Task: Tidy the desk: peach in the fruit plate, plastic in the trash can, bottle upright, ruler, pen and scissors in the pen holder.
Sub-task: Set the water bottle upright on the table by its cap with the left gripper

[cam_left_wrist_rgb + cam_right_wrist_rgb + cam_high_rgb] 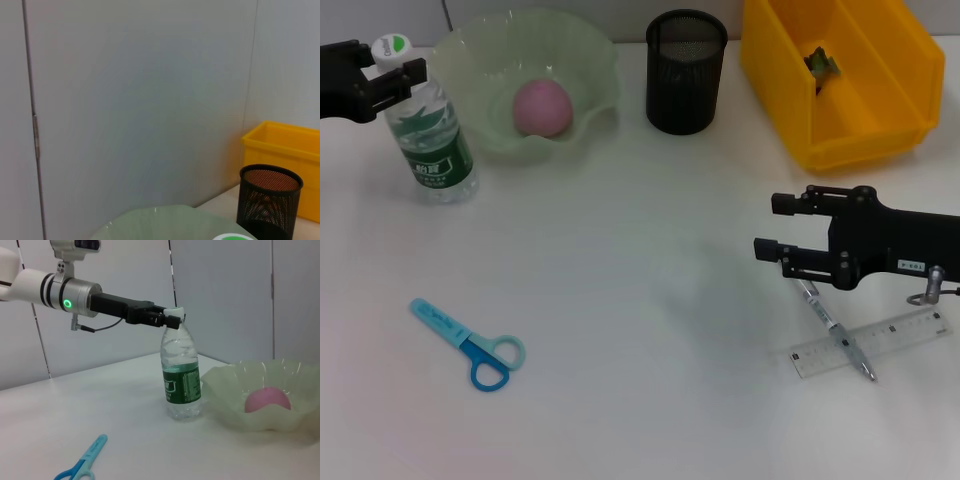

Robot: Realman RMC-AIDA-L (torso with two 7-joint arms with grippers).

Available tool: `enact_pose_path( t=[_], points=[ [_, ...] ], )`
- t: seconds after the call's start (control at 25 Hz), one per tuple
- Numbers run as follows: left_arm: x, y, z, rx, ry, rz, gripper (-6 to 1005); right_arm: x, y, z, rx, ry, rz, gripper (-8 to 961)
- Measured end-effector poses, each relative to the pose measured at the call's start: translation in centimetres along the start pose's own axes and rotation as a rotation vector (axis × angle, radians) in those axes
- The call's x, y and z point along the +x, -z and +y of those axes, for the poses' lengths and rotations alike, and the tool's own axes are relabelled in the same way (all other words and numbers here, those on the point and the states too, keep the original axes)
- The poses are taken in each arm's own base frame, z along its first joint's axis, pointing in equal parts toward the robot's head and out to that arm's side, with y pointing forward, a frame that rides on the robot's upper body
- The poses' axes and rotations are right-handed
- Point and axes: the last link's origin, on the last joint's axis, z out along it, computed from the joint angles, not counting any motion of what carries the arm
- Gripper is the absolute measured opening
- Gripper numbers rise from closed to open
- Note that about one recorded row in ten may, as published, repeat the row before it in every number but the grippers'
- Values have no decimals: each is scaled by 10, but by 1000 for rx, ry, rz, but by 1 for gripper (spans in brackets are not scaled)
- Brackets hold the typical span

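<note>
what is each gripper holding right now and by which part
The left gripper grips the upright bottle by its cap. The right gripper holds nothing, hovering open above the pen.

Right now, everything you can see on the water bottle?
The water bottle is clear plastic with a green label and a white-and-green cap. It stands upright on the white table, beside the pale green fruit plate, which holds the peach. The left gripper is shut on its neck, just under the cap.

Blk hands; left arm (60,287) white/silver, green LED.
</note>
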Motion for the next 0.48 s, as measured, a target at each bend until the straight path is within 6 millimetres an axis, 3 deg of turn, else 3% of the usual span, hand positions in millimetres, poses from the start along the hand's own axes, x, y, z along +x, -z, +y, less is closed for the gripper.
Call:
enact_pose_path(
  t=[0.36,0.48],
  points=[
    [0,0,0,8,0,8,513,-1,-1,0,-1,0,0,638],
    [-1,0,0,8,0,8,566,-1,-1,0,-2,-2,0,638]
  ],
)
